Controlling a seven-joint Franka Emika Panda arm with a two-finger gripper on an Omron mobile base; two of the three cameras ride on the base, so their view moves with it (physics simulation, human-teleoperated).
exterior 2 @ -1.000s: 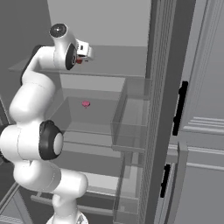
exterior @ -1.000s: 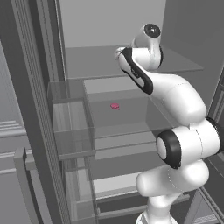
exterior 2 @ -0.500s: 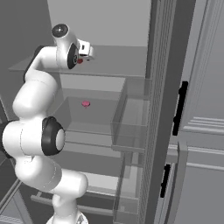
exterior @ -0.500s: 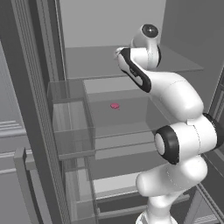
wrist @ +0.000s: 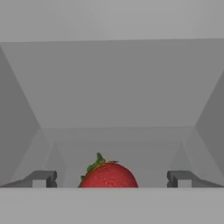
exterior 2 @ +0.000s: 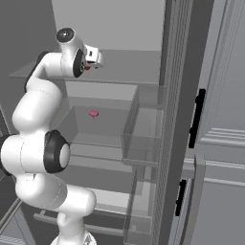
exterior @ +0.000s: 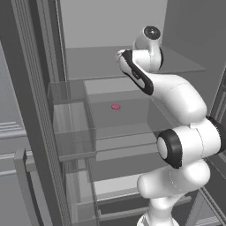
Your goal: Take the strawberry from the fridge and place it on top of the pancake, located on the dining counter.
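Dark-tipped pincer [wrist: 111, 178] spread wide, holding nothing, reaching into the fridge [exterior 2: 115, 28]. Between its tips, just ahead and slightly left: the strawberry [wrist: 108, 175] on a shelf. Approach step; next, probably advance and close.

In your hand view, the strawberry [wrist: 108, 174] is cut off low in the frame, so you see just its red top and green leaves. The gripper [wrist: 112, 178] shows you only two finger tips [wrist: 43, 178], spread wide. In your right base view, the arm's wrist covers nearly all of the strawberry [exterior 2: 86, 67], upper left. The pink piece [exterior: 115, 107] at centre of your left base view is too small to identify.
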